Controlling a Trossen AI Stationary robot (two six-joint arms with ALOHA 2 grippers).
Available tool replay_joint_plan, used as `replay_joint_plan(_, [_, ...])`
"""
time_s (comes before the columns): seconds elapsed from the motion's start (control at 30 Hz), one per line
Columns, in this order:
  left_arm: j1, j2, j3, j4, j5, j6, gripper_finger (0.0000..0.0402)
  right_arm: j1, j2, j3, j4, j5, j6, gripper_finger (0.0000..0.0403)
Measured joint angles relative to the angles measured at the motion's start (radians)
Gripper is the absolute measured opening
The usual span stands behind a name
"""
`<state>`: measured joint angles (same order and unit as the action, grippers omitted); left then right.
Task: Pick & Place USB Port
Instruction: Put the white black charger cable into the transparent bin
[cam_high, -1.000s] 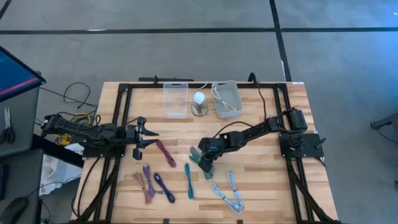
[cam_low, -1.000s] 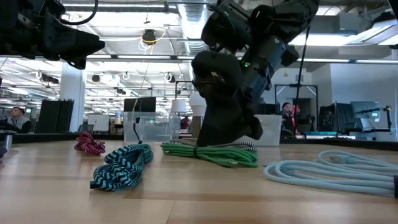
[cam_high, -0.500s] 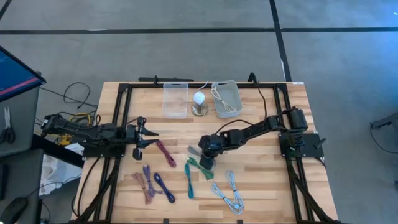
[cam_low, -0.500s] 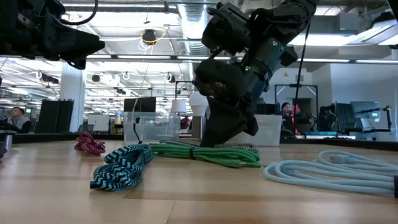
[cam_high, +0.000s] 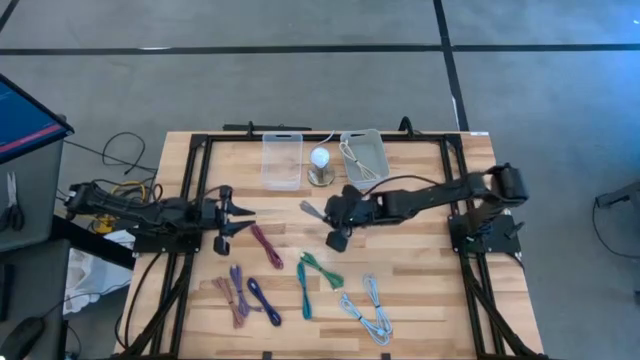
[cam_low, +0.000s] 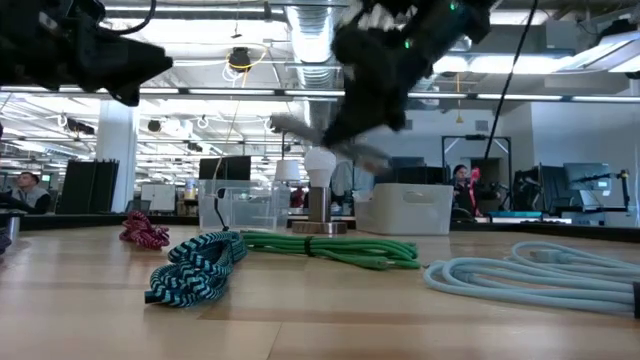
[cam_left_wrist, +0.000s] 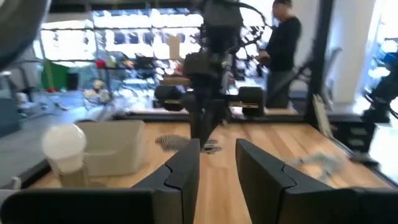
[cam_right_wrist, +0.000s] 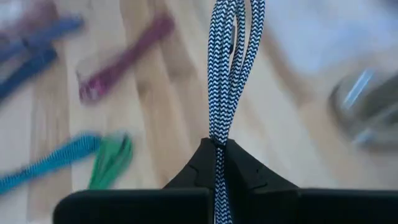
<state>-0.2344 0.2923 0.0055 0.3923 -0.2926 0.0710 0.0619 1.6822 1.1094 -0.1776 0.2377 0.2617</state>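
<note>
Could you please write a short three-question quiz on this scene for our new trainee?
1. True or false: the right claw is shut on a black-and-white cable.
2. Which bin already holds a cable: A the clear bin, or B the grey bin?
3. What stands between the two bins?

Key: 1 true; 2 B; 3 a bulb on a stand.

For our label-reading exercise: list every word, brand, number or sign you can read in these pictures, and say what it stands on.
None can be read: the cables, both bins and the arms carry no legible print.
Screens in the room behind the table: too blurred to read.
</note>
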Motion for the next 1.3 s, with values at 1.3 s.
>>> replay_joint_plan(1.3, [0.510, 0.935, 0.439, 0.372, 0.418, 0.046, 0.0138, -0.168, -0.243, -0.488, 0.739, -0.109, -0.299, 0.0000])
